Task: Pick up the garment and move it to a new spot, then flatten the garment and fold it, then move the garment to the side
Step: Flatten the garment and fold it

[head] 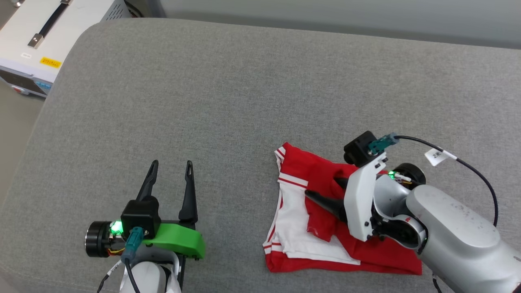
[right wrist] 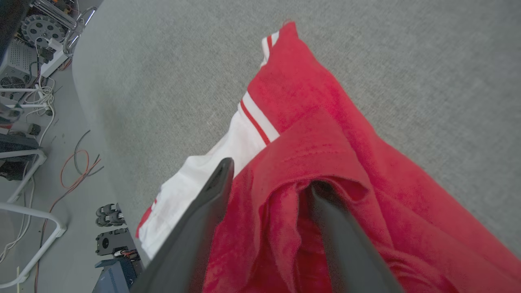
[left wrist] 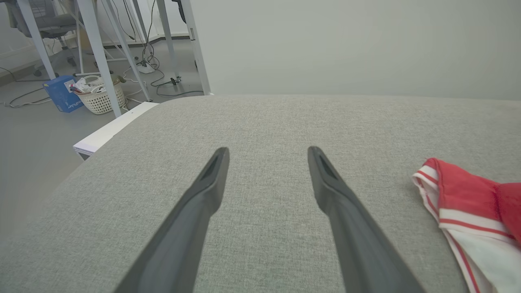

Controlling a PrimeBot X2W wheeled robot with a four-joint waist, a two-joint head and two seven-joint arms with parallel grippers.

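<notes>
The garment [head: 299,169] lies folded in a loose bundle on the grey cushion, right of centre, red with white sleeve panels and red-white striped trim. My right gripper [head: 323,188] rests on top of it, pointing left, jaws apart. In the right wrist view the garment [right wrist: 305,106] bunches between the two fingers, and a red fold drapes over the tip of the right one. My left gripper [head: 171,171] stands open over bare cushion at the lower left, well apart from the cloth. In the left wrist view the left gripper [left wrist: 266,154] holds nothing, with the garment [left wrist: 460,195] off to its right.
The grey cushion [head: 228,93] spans most of the head view, with its rounded edge at the left. A white equipment case [head: 36,40] with a black handle sits beyond the top left corner. A white basket [left wrist: 101,97], a blue box [left wrist: 61,93] and cables lie on the floor.
</notes>
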